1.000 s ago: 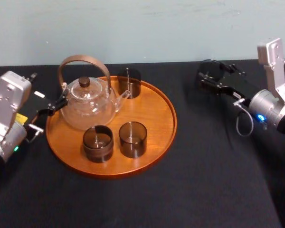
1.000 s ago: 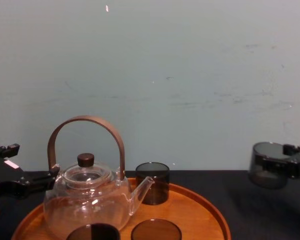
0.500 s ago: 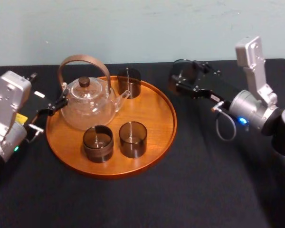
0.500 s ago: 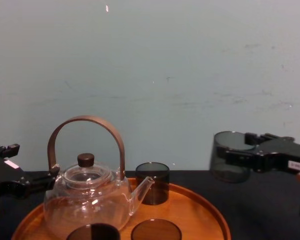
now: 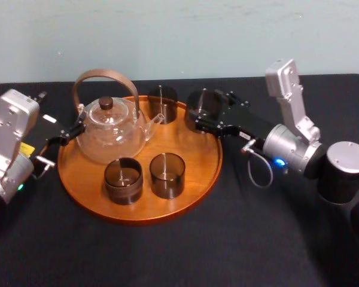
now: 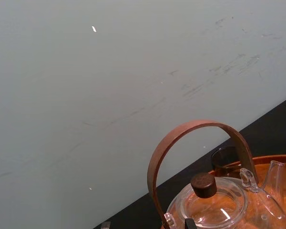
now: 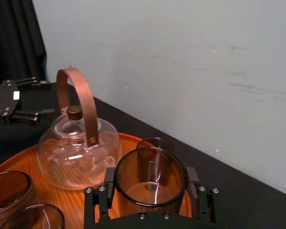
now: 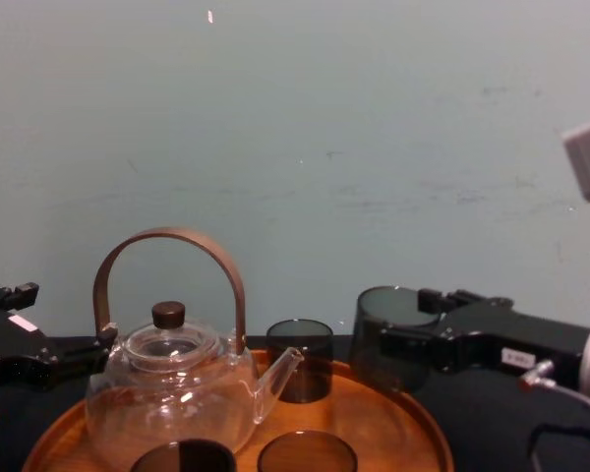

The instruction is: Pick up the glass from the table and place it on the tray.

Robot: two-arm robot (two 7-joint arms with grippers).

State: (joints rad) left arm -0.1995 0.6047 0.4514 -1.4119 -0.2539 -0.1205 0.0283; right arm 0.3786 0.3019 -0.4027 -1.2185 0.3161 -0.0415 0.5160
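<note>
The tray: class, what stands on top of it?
On the tray stand a teapot and three dark glasses. The right claw holds a fourth glass over its far right edge; that glass's base is hidden, so contact is unclear. The left claw sits by the left rim.

silver arms [image 5: 290, 101], black screw-studded right claw [image 7: 150, 191], grey cable [image 5: 249, 170]

The head camera looks steeply down from the near side over the table [image 5: 167, 257] and tray [image 5: 194, 146]. The chest camera sits low, facing the far wall [image 8: 393, 128]. The left wrist camera looks rightward, close to the teapot [image 6: 214, 210]. The right wrist camera looks leftward over the glass [image 7: 150, 179]. All four share the teapot.
</note>
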